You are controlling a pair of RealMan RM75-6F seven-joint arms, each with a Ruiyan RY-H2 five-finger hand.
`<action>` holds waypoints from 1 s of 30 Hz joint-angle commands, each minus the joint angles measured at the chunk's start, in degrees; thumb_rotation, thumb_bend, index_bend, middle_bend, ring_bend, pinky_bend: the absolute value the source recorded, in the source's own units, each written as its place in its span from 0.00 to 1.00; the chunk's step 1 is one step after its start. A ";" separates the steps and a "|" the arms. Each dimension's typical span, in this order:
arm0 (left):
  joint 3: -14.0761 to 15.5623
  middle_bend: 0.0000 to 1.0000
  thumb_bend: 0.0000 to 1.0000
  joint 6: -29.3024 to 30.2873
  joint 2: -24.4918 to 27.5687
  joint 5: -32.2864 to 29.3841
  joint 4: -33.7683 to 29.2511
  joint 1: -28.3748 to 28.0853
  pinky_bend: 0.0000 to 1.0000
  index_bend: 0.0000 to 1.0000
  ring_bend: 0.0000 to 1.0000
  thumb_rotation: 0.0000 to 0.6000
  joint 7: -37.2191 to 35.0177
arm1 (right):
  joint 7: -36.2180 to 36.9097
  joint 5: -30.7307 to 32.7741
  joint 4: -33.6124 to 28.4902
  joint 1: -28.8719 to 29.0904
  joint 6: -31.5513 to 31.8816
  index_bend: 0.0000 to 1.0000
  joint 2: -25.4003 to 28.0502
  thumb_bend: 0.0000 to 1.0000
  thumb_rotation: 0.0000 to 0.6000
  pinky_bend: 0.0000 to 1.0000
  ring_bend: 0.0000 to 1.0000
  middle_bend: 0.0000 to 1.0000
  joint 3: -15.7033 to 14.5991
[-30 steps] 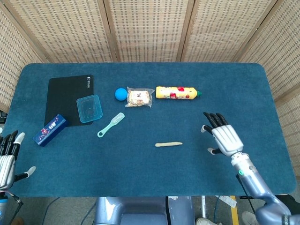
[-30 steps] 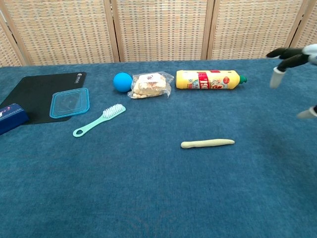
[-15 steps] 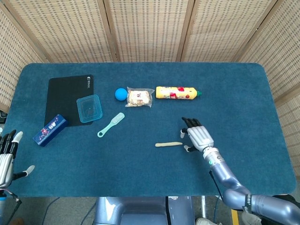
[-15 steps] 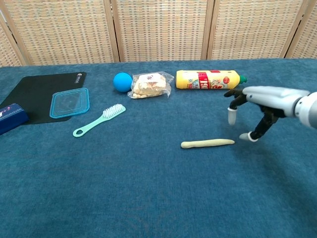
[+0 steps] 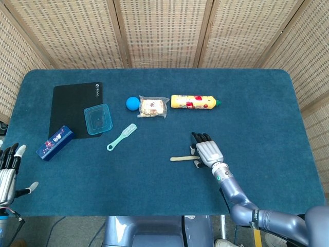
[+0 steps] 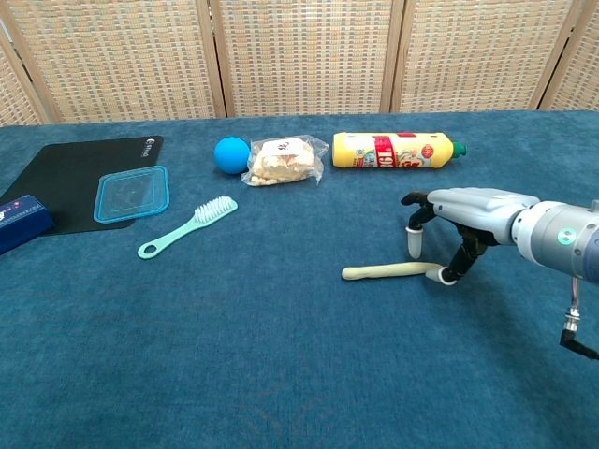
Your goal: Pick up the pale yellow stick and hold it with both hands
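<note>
- Our right hand (image 6: pixel 447 224) arches over the pale yellow stick's (image 6: pixel 388 271) right end, fingers spread, thumb touching, gripping nothing.
- Our left hand (image 5: pixel 7 172) hovers open over the table's front left corner.

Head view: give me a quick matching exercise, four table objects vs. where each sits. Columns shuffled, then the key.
Things:
1. pale yellow stick
2. blue ball
3. clear blue lid
4. yellow bottle

Places:
A. lying on its side, just right of the snack bag
B. partly on the black mat
C. under the right hand, at its fingertips
D. just left of the snack bag

Pairs: 1-C, 2-D, 3-B, 4-A
</note>
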 commanded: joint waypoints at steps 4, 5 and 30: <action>0.03 0.00 0.00 0.25 0.00 0.12 -0.06 0.02 0.00 0.00 0.00 1.00 -0.08 | 0.20 0.21 0.16 0.39 0.21 0.51 -0.42 0.47 1.00 0.00 0.00 0.00 -0.48; 0.03 0.00 0.00 0.33 0.03 0.18 -0.09 0.02 0.00 0.00 0.00 1.00 -0.13 | 0.19 0.21 0.22 0.47 0.26 0.51 -0.54 0.47 1.00 0.00 0.00 0.00 -0.57; 0.19 0.00 0.00 0.73 0.47 0.41 -0.23 0.09 0.00 0.00 0.00 1.00 -0.79 | 0.42 0.37 3.51 1.64 0.77 0.64 -3.19 0.60 1.00 0.00 0.00 0.00 -1.54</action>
